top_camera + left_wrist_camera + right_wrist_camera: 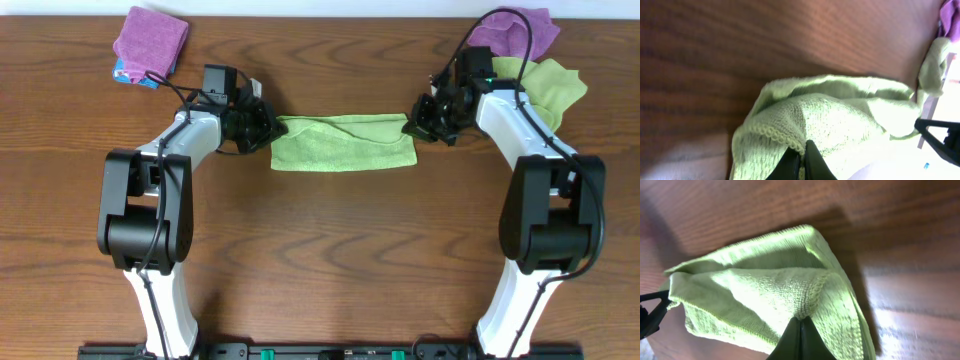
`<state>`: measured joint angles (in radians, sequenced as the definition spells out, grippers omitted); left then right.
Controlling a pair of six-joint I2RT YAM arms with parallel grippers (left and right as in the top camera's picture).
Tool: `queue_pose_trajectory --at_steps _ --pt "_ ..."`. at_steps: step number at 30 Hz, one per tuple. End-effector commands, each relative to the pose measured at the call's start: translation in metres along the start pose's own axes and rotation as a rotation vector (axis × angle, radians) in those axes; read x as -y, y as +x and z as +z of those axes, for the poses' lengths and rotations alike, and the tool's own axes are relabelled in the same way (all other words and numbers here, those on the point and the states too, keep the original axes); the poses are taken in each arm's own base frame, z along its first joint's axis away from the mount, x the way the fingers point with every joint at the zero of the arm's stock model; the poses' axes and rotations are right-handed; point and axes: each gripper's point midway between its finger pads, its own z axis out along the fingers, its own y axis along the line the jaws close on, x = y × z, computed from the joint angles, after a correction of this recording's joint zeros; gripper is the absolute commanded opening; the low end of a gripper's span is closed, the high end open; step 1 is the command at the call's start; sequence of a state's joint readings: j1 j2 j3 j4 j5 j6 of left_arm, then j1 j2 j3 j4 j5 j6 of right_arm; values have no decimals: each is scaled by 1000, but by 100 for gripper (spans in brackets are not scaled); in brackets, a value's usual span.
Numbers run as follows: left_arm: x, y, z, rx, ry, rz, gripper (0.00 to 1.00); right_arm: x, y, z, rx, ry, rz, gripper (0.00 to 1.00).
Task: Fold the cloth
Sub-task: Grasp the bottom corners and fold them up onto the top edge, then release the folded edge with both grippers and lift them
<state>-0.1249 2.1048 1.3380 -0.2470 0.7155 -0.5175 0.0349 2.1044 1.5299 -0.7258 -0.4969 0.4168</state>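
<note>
Left jaws pinch one end of the green cloth (345,142); right jaws pinch the other; it stretches between.

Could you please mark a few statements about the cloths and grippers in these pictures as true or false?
1. The left gripper and right gripper each pinch one end of the green cloth. True.
2. The green cloth lies spread out in a single layer. False: it is doubled into a narrow strip, with its layers showing.
3. A purple cloth lies on a blue cloth at the far left corner. True.
4. The left gripper is wide open. False: its fingers are closed on the cloth's hem.
5. Only a purple cloth lies at the far right corner. False: a light green cloth lies by the second purple cloth.
</note>
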Motion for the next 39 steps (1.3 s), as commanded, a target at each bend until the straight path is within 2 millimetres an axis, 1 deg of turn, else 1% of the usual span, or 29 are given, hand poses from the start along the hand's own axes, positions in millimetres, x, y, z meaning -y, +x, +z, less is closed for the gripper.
queue_pose_trajectory --at_steps 1,6,12,22,27,28,29,30,31,32,33,34,37,39 --pt "0 2 2 -22 10 38 6 0 -1 2 -4 13 -15 2" --pt "-2 3 2 -25 0 35 6 5 1 2 -10 37 -13 2" --pt "-14 14 -1 -71 -38 49 6 14 3 -2 -25 55 15 2" --pt "-22 10 -5 -57 -59 48 6 16 4 -3 -29 57 17 2" --pt "-22 7 -6 -49 -60 61 6 15 5 -2 -33 57 17 1" --pt "-21 6 -6 -48 -59 66 6 15 5 -2 -32 57 17 3" --pt "-21 6 -6 -47 -59 67 5 15 5 -2 -32 57 17 14" --pt "-20 5 -7 -46 -57 71 6 15 5 -2 -33 57 17 35" --pt "-20 5 -7 -46 -57 76 6 16 5 -2 -33 57 17 53" --pt "-19 5 -7 -46 -56 85 6 16 6 -2 -35 58 18 61" --pt "-18 4 -8 -47 -55 100 9 16 6 -2 -36 58 18 69" --pt "-16 3 -10 -49 -57 118 13 16 7 -3 -39 55 13 74" --pt "-6 -4 -21 -37 -64 202 33 15 6 -4 -42 41 -5 76" --pt "0 -14 -35 -4 -120 257 37 15 5 -7 -41 42 -9 76"
